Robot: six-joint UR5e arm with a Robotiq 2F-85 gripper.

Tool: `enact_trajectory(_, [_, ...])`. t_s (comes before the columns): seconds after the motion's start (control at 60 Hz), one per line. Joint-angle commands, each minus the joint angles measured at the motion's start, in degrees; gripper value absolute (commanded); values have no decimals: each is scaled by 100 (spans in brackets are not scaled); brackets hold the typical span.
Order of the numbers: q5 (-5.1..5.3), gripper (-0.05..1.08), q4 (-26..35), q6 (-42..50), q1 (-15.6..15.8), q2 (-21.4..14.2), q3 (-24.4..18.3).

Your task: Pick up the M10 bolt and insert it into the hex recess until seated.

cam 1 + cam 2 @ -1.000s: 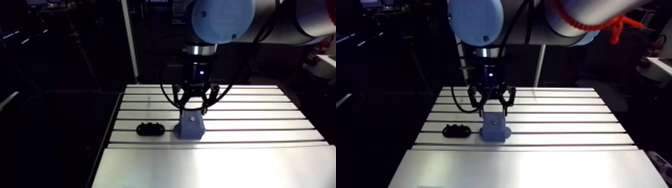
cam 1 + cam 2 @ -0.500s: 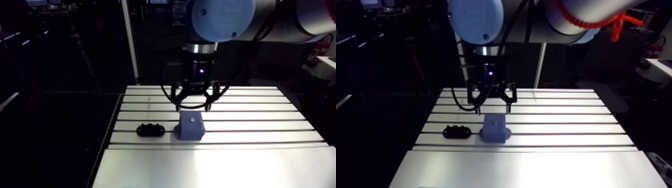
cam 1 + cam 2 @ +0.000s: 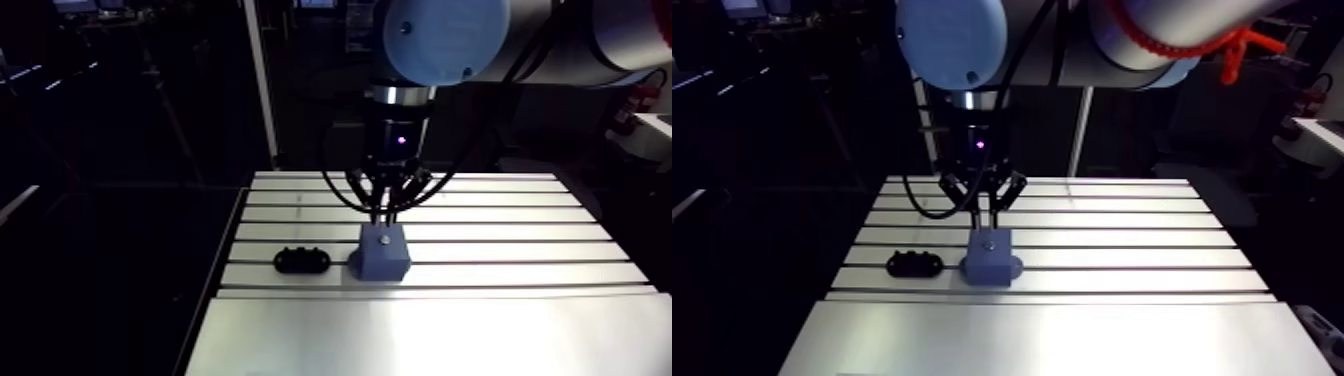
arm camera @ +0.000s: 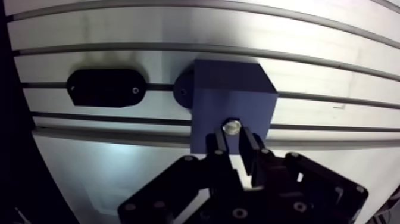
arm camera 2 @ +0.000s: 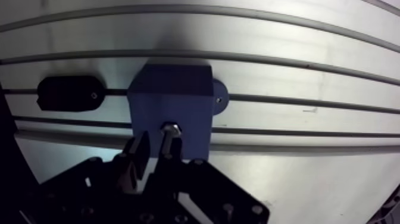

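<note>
Comparing this moment with the one just before, I saw that the gripper (image 3: 384, 218) had drawn its fingers (image 4: 219, 146) together. Earlier they were spread wide above the blue block (image 3: 380, 262), and earlier still they hung lower, astride its top. Now they stood close together but still a little apart just over the block, holding nothing, with only a thin slit of light between them in the wrist view. The bolt (image 4: 232, 126) sat sunk in the top of the block, only its shiny round head showing, just ahead of the fingertips and apart from them. Block and black oval piece (image 3: 301, 260) lay where they had been, side by side on the slotted table (image 3: 500, 330). From the arm view I could make out the bolt only as a pale dot. The wrist view gave me its metal head clearly, plus a rounded tab (image 4: 182, 91) on the block's side facing the black piece, with a small screw in it.
</note>
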Motion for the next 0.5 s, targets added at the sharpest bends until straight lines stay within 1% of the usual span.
enact_trajectory(0.017, [-9, 108, 0, -32, 10, 17, 19])
enact_trajectory(0.15, [-70, 108, -1, -40, 2, 17, 12])
enact_trajectory(0.417, [-79, 108, 26, -114, 0, 9, 10])
enact_trajectory(0.5, [-55, 108, 1, -270, 1, 0, 28])
